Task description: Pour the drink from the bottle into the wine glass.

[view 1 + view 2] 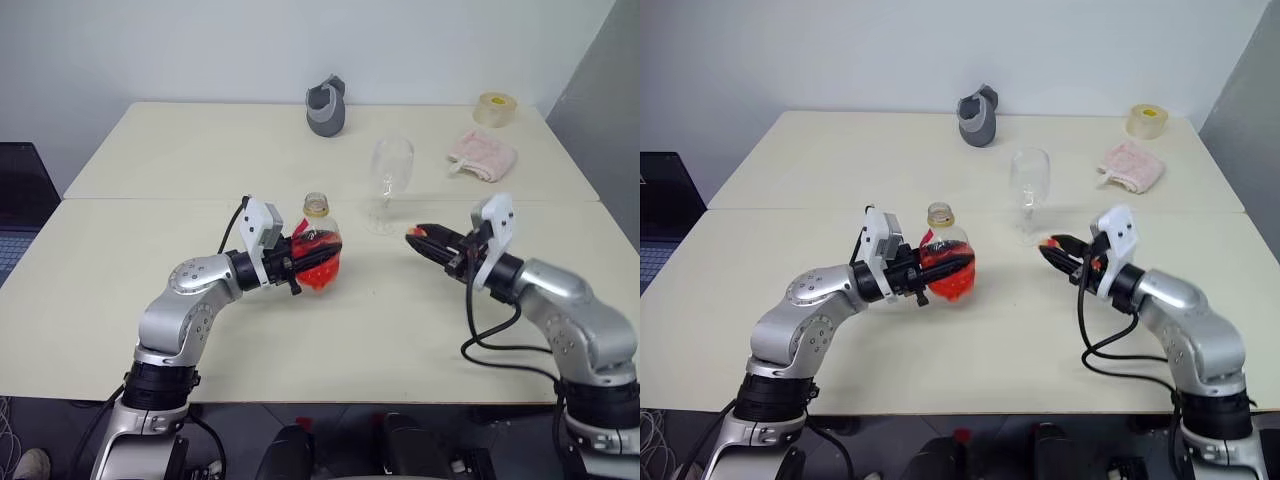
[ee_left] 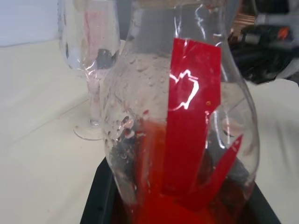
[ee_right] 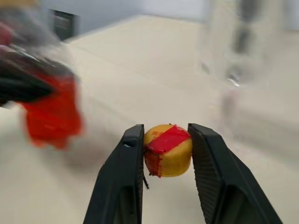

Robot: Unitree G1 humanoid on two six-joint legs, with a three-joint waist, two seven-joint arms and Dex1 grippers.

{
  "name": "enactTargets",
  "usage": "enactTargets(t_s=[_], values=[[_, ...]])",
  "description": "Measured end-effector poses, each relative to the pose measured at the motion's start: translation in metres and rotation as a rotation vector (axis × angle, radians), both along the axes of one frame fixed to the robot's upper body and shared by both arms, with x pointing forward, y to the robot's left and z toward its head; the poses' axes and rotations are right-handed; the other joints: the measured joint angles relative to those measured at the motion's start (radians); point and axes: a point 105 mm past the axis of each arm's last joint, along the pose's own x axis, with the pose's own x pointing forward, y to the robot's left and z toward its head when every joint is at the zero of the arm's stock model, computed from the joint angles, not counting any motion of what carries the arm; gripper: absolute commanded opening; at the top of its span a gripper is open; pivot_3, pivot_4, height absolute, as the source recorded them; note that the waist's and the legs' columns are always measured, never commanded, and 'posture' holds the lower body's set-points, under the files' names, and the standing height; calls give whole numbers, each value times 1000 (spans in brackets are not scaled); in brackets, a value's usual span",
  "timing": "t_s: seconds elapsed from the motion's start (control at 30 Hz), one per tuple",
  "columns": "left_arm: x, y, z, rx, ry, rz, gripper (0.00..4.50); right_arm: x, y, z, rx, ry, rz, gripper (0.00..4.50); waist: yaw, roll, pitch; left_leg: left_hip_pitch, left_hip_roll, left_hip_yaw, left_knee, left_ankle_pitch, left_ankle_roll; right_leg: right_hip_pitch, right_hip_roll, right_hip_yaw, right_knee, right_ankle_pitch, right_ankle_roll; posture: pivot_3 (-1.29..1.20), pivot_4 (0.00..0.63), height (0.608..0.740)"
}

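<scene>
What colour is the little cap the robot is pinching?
The cap is yellow with a red patch, clearest in the right wrist view.

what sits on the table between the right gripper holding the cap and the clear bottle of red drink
Nothing: in the left eye view, only bare cream table separates the right gripper from the bottle.

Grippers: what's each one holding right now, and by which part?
Left gripper is shut on the bottle, around its bulbous base. Right gripper is shut on the cap, clamped by its sides, off the bottle.
</scene>
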Motion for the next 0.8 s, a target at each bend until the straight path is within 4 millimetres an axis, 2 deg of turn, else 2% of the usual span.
enactTargets(t_s=[0.23,0.37,0.5,0.67,0.7,0.8], values=[[-6,-9,2,-7,-2,-37,1344,16,-20,-74,-15,100,-305,1141,-1,0,0,1,0,4,0,1,-1,1,1,1,0,0,0,0,150,740],[-5,-12,2,-13,-2,-40,1344,23,-19,-79,-16,53,-371,1141,-2,0,0,3,0,4,0,1,-1,2,1,1,0,0,0,0,150,740],[-4,-11,3,-15,-5,-27,1344,23,-20,-85,-16,60,-407,2477,-1,0,0,3,0,5,0,0,-1,3,1,1,0,0,0,0,150,740],[-4,-9,3,-9,-6,-19,1344,18,-19,-83,-5,70,-391,4263,1,0,0,3,0,5,0,0,0,3,1,1,0,0,0,0,150,740],[-5,-9,2,-8,-6,-17,1344,16,-19,-82,-2,75,-385,4464,2,0,0,3,0,5,0,0,0,3,1,1,0,0,0,0,150,740],[-8,-8,1,-9,-4,-11,1344,8,-17,-70,24,70,-335,4464,3,0,0,3,1,4,0,0,0,2,1,1,0,0,0,0,150,740]])
